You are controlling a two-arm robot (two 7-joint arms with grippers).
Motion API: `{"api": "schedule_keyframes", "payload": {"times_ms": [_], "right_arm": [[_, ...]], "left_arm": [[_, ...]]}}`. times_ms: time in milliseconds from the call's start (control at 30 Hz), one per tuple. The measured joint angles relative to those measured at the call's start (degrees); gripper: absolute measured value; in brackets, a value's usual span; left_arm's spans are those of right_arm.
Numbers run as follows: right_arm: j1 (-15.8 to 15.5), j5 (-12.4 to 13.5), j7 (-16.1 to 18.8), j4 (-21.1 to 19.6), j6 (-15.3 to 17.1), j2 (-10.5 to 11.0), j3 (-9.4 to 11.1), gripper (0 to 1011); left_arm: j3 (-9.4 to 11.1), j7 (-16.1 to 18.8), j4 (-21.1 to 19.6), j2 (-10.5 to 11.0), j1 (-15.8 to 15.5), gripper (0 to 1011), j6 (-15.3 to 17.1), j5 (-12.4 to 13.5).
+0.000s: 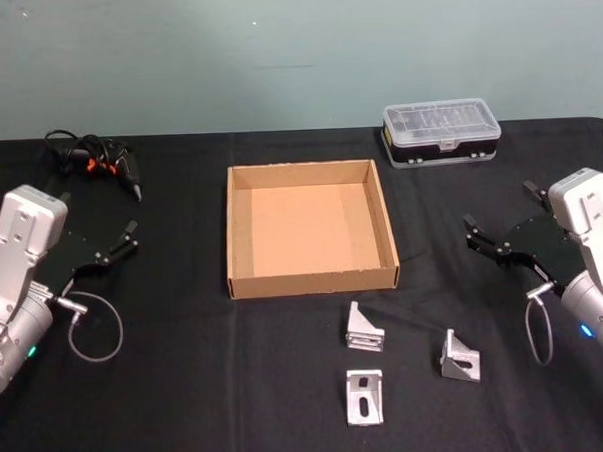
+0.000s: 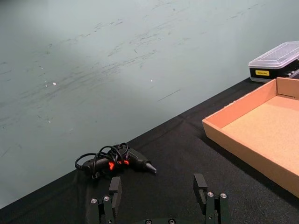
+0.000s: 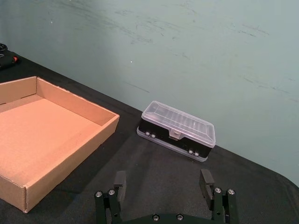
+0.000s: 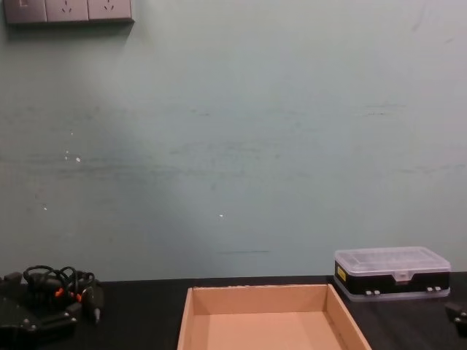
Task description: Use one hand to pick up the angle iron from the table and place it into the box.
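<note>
- Lying loose on the table (image 1: pixel 189 391), just in front of the box (image 1: pixel 314 282): a middle angle iron (image 1: pixel 364 328) nearest the front wall, a right-hand angle iron (image 1: pixel 459 356) beside it, and a front angle iron (image 1: pixel 365 396) closest to the robot.
- Hanging well apart from all three: the right pincer (image 3: pixel 163 175) at the table's right side, nearer the right-hand angle iron, and the left pincer (image 2: pixel 158 179) at the far left side. Both spread wide, gripping nothing.
- Seen from the head: the irons, the box and both arms together.
- Seen from the chest: the box side-on, a plastic case (image 4: pixel 392 272) to its right, a corded tool (image 4: pixel 62 286) to its left, and sockets (image 4: pixel 67 10) high on the wall (image 4: pixel 233 146).
- Seen from each wrist: two black fingers before a corner of the box.
- Irons: silvery metal, bent into an L, with slotted holes.
- Box: tan cardboard, shallow, squarish, low-walled and open on top.
- Table: matte black and flat.
- Case: ribbed clear lid on a black base.
- Tool: black with orange marks, its cord tangled.
</note>
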Motion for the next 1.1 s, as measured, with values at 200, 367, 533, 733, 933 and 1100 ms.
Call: {"api": "schedule_keyframes", "payload": {"times_ms": [200,367,533,733,933,1100], "right_arm": [[-0.2,-0.2,0.3,-0.7,0.2,-0.2,0.3,1000],[-2.0,-0.1,1.3,-4.4,1.2,0.4,1.5,1000],[-4.5,1.0,3.1,-9.0,2.3,2.1,2.8,1000],[-9.3,4.6,8.6,-16.0,4.4,6.7,5.1,1000],[-13.2,8.9,16.7,-20.0,6.3,12.0,6.7,1000],[-14.9,10.9,22.3,-21.1,7.8,14.9,7.1,1000]], "left_arm": [[0.0,0.0,0.0,0.0,0.0,1011,0.0,0.0],[0.0,0.0,0.0,0.0,0.0,1012,0.0,0.0],[0.0,0.0,0.0,0.0,0.0,1011,0.0,0.0],[0.0,0.0,0.0,0.0,0.0,1011,0.0,0.0],[0.0,0.0,0.0,0.0,0.0,1011,0.0,0.0],[0.0,0.0,0.0,0.0,0.0,1011,0.0,0.0]]}}
